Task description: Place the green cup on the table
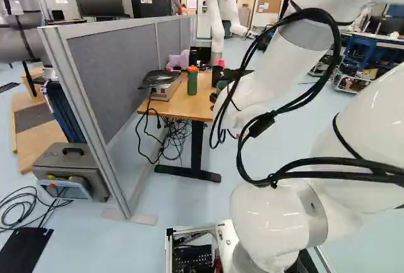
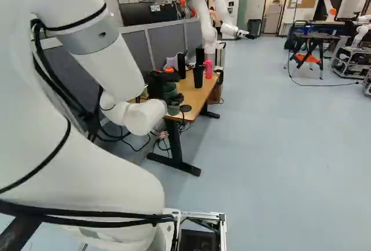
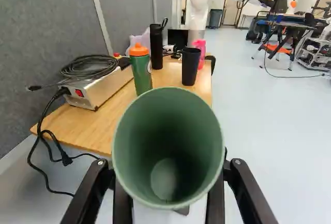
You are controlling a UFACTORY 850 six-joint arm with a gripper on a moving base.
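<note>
I have the gripper (image 2: 156,83) clamped on the green cup (image 3: 168,146) by the table's (image 3: 77,128) near edge; I can't tell if it overhangs. Floor (image 3: 274,136) runs along the right edge, beside the black tumbler (image 3: 191,68). Only my left base view shows the grey case (image 1: 71,171)

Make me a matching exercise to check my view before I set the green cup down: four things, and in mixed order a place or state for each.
Things:
1. Green cup
2. Coiled cable
3. Black tumbler
4. Green bottle

Places and states:
A. Standing next to the pink bottle
B. Topped with an orange lid
C. Lying on the metal box
D. Held between the jaws, clear of the table

Pairs: 1-D, 2-C, 3-A, 4-B
</note>
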